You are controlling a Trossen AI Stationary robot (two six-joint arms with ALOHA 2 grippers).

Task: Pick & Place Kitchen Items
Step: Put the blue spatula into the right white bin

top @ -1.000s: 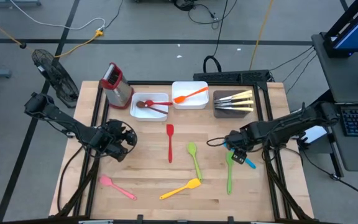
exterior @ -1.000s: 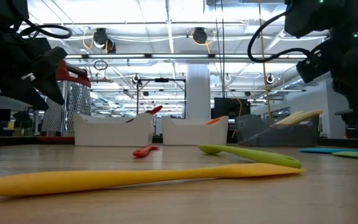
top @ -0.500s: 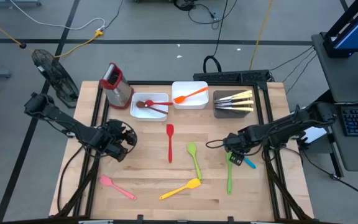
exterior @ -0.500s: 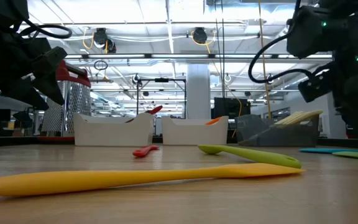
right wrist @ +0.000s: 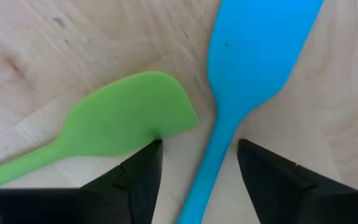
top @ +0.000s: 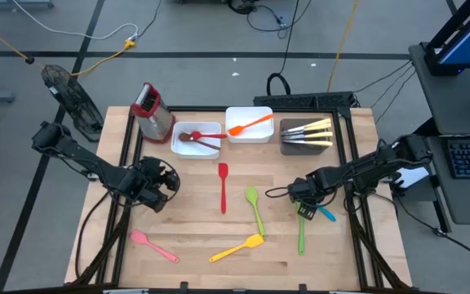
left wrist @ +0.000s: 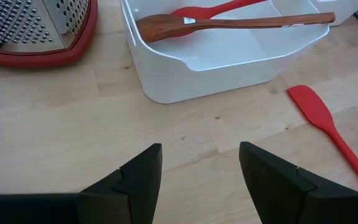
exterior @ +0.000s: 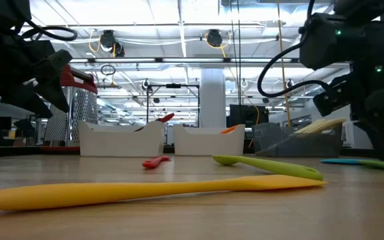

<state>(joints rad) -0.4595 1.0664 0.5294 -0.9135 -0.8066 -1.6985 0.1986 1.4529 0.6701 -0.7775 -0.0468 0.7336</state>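
Observation:
My right gripper (top: 302,198) points down, low over the table's right part, and is open (right wrist: 197,168). Its fingers stand on either side of the neck of a blue spatula (right wrist: 253,50), which lies flat on the wood. A green spatula (right wrist: 123,121) lies flat beside the blue one, its blade edge right at one finger (right wrist: 146,168); I cannot tell if they touch. Over the left part my left gripper (top: 157,186) hovers open (left wrist: 201,180), with nothing between its fingers. A red spatula (top: 223,186), a green spoon (top: 254,208), a yellow spatula (top: 237,249) and a pink spatula (top: 153,245) lie on the table.
At the back stand a white tray (top: 188,147) with a brown spoon and a red utensil, a second white tray (top: 249,135) with an orange utensil, and a dark tray (top: 288,147) of pale-handled knives. A red-topped grater (top: 152,110) stands at the back left.
My right gripper has come down toward the blue and green spatulas and has shifted a little toward the table's left edge. The utensils lie where they were.

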